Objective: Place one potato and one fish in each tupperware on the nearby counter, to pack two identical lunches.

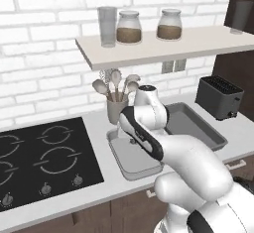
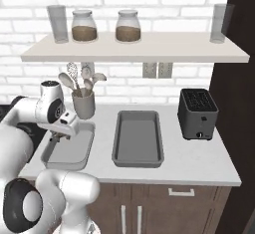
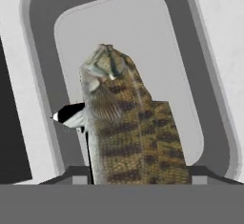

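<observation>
In the left base view the arm bends forward and down so that its fingers hang over the near tupperware, the pale tub just beside the cooktop on the bench; the wrist hides what they carry here, but the pose fits a lowering into that tub. A second, darker tupperware lies past the fingers toward the toaster, and a cup of utensils stands just behind them. In the right base view the hand is poised above the near tub, its fingers pointing down over the tub's back half, while the other tub sits well apart to the far side and looks bare; no potato can be made out in either tub. In the hand view the fingers pinch a mottled brown fish between them, each fingertip pressed on one flank, the jaws part open only as far as the body's thickness. The fish's long axis runs straight out from the fingers, its head end farthest from them and aimed at the tub floor below, roughly along the tub's length. Held so, it appears ready to drop inside the rim rather than across it.
</observation>
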